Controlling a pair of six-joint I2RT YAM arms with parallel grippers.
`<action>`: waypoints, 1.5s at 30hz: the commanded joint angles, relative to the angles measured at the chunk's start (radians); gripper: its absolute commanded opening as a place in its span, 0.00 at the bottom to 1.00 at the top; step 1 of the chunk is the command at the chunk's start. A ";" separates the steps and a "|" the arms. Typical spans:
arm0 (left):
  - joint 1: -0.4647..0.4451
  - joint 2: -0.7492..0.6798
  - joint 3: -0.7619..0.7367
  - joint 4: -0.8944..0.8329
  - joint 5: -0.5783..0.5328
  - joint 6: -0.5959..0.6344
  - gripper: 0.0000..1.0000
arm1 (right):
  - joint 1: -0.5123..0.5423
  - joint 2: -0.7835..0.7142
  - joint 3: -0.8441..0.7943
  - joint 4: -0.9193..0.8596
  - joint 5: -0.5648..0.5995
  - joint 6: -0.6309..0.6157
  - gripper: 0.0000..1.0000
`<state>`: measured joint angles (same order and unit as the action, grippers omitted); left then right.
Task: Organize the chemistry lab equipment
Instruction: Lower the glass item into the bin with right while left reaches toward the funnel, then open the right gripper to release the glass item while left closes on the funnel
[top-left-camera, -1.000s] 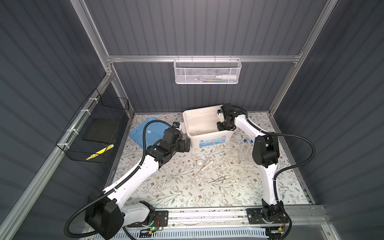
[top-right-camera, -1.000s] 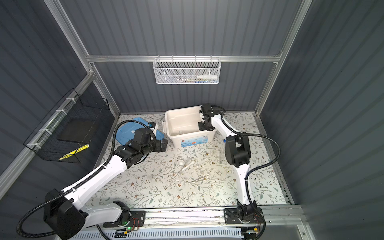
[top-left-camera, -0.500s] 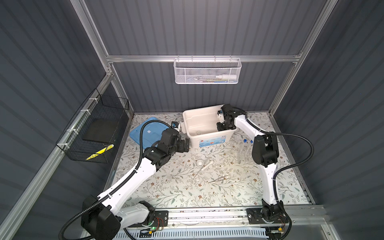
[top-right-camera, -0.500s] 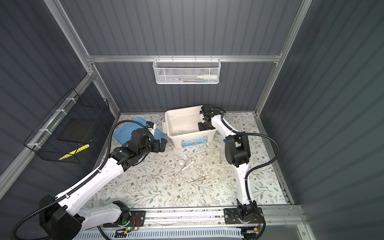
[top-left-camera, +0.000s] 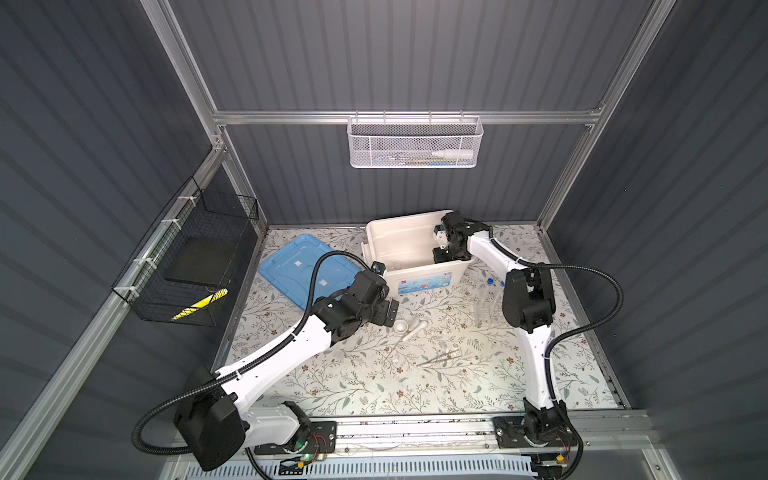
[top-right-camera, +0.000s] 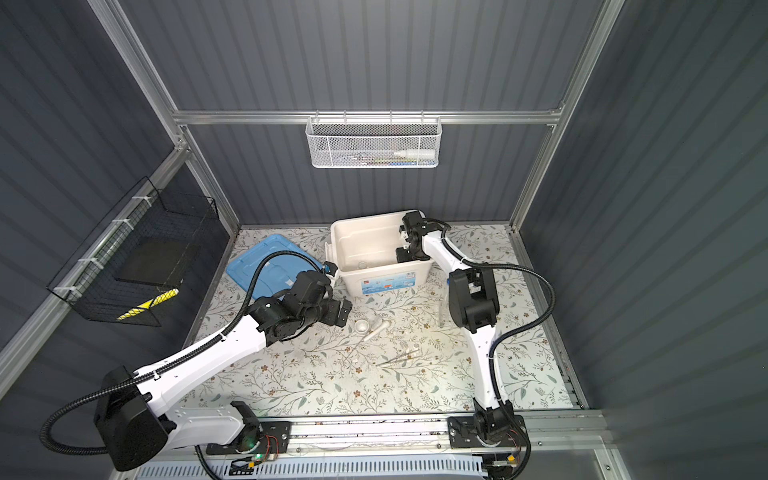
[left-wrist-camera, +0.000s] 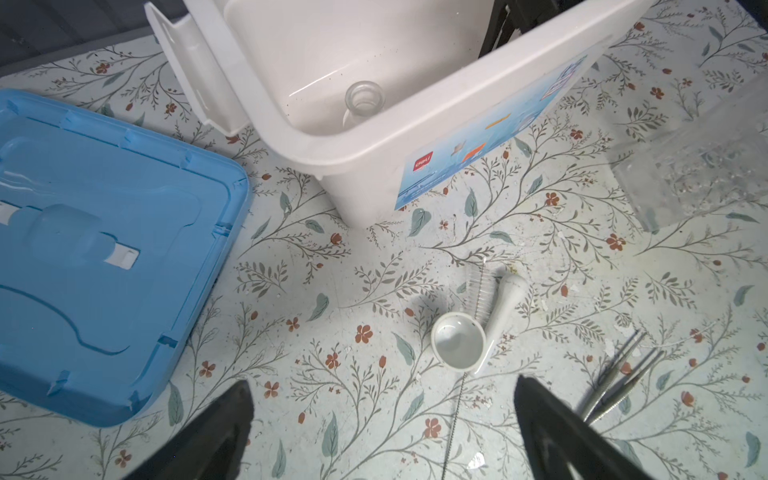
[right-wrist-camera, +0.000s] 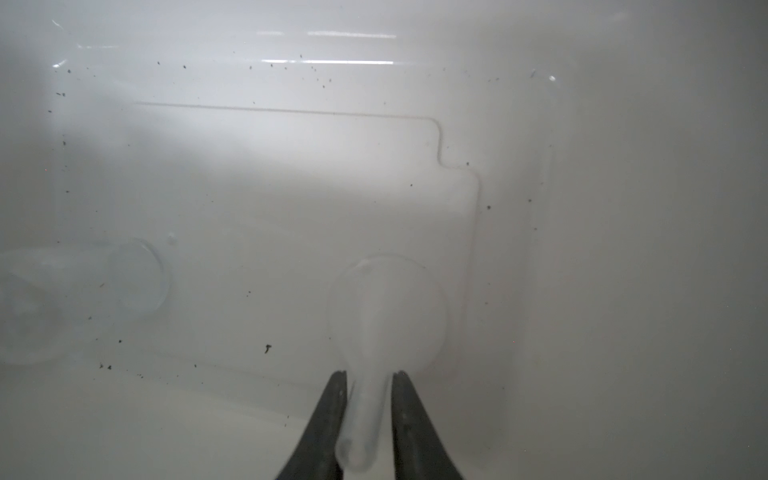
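My right gripper (right-wrist-camera: 368, 374) reaches down inside the cream box (top-left-camera: 424, 280), and its fingers hug the neck of a clear glass flask (right-wrist-camera: 388, 307) that rests on the box floor. A second clear glass vessel (left-wrist-camera: 365, 97) lies in the box too. Open and empty, my left gripper (left-wrist-camera: 382, 384) hovers over the mat just short of the white mortar (left-wrist-camera: 458, 340) and pestle (left-wrist-camera: 505, 303). A thin brush (left-wrist-camera: 480, 291) lies beside them, with the metal tweezers (left-wrist-camera: 619, 382) further off. In both top views the clear tube rack (top-left-camera: 484, 307) with blue-capped tubes (top-left-camera: 490, 281) stands by the right arm.
The blue lid (top-left-camera: 303, 266) lies flat on the mat left of the box. A white mesh basket (top-left-camera: 415, 145) hangs on the back wall and a black wire basket (top-left-camera: 187, 257) on the left wall. The right arm's elbow (top-left-camera: 528, 299) stands next to the rack.
My left gripper has moved away from the box's corner, nearer the mortar. The right gripper has stayed inside the box.
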<state>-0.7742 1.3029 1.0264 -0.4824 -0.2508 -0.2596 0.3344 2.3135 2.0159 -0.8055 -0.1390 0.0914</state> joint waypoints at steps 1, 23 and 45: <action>-0.025 0.042 0.006 -0.037 0.028 -0.021 0.99 | -0.003 -0.001 -0.011 -0.045 0.001 0.002 0.27; -0.089 0.267 0.027 0.006 0.086 -0.123 0.98 | -0.005 -0.177 -0.113 0.072 -0.051 0.053 0.71; -0.089 0.379 0.053 0.079 0.113 -0.132 0.82 | -0.011 -0.505 -0.408 0.319 -0.035 0.095 0.99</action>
<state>-0.8589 1.6585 1.0492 -0.4084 -0.1486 -0.3794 0.3283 1.8469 1.6390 -0.5430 -0.1780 0.1734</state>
